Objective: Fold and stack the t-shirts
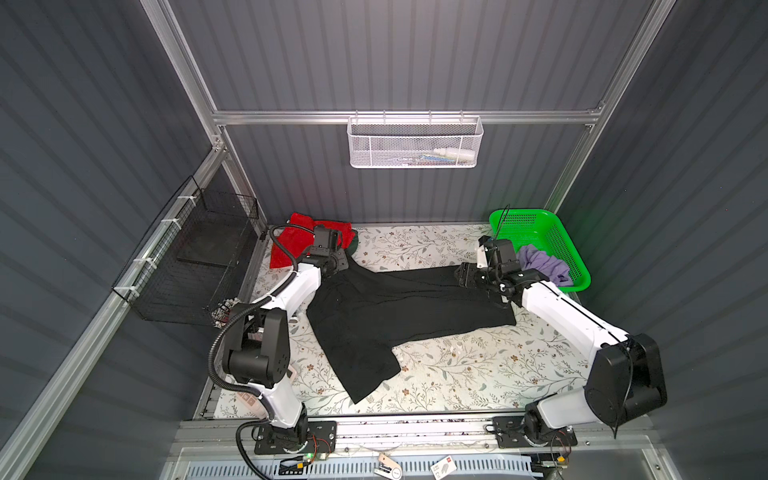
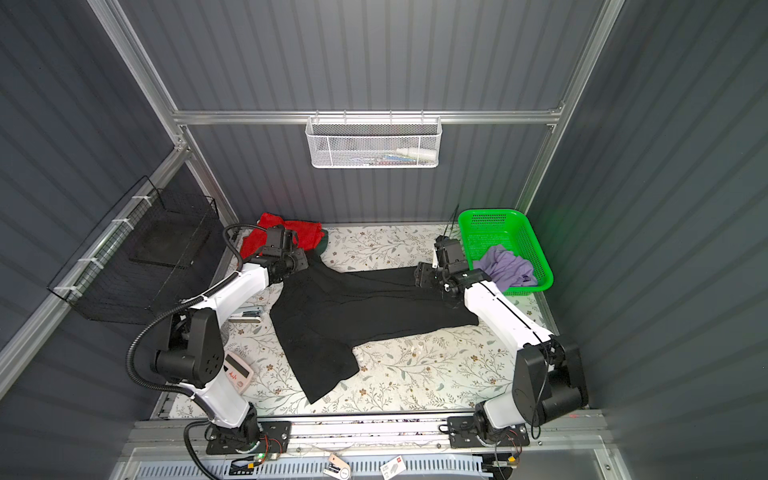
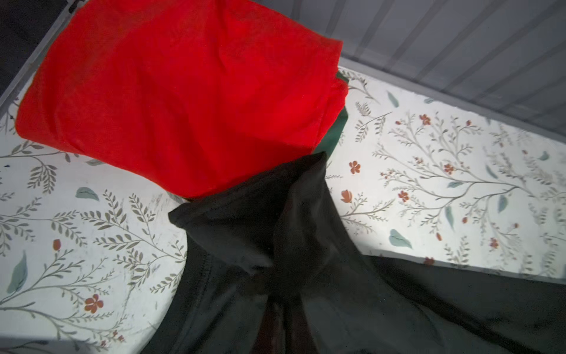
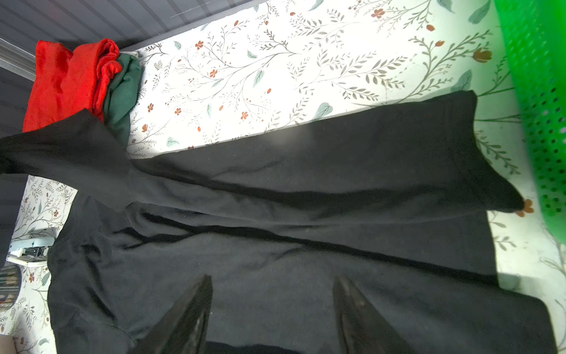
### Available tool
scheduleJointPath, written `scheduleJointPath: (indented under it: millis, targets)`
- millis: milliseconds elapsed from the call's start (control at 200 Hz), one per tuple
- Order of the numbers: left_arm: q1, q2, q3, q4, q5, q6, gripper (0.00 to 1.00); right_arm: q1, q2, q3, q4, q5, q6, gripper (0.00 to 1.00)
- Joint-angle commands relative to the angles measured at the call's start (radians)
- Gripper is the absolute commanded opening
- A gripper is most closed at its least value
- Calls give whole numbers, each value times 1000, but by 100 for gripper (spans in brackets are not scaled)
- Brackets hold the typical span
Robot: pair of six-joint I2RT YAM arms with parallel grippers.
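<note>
Black shirt [image 1: 395, 307], red shirt [image 1: 291, 245], green shirt [image 4: 122, 92], lavender shirt [image 1: 544, 264]: one each

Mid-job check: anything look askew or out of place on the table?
The black t-shirt lies twisted and wrinkled, and the corner pinched in the left hand reaches over the edge of the folded red t-shirt, which sits on the dark green t-shirt. A stapler and calculator lie to its left.

The left arm [image 1: 291, 291] reaches from its base at seven o'clock toward eleven o'clock, the left gripper [image 1: 337, 261] clamped on the black t-shirt [image 1: 374, 316]. The right arm [image 1: 561, 311] stretches from five toward two o'clock, the right gripper [image 4: 272, 280] pointing toward nine with jaws parted.
</note>
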Motion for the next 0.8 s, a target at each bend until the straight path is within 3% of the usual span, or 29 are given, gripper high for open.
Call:
scheduleJointPath:
  millis: [0, 125, 350, 660, 795]
  targets:
    - [6, -39, -29, -73, 53, -52, 0, -4, 20, 8, -26, -3, 12, 64]
    - [5, -97, -48, -133, 102, -94, 0, -4, 22, 8, -34, -2, 15, 64]
    - [5, -228, -86, -234, 184, -141, 0, 1, 31, -28, 0, -103, 34, 63]
    - [-17, -350, -104, -341, 375, -234, 0, 0, 35, -66, 37, -100, 57, 63]
    - [-58, -370, -119, -428, 373, -241, 0, -1, 50, -58, 27, -88, 42, 63]
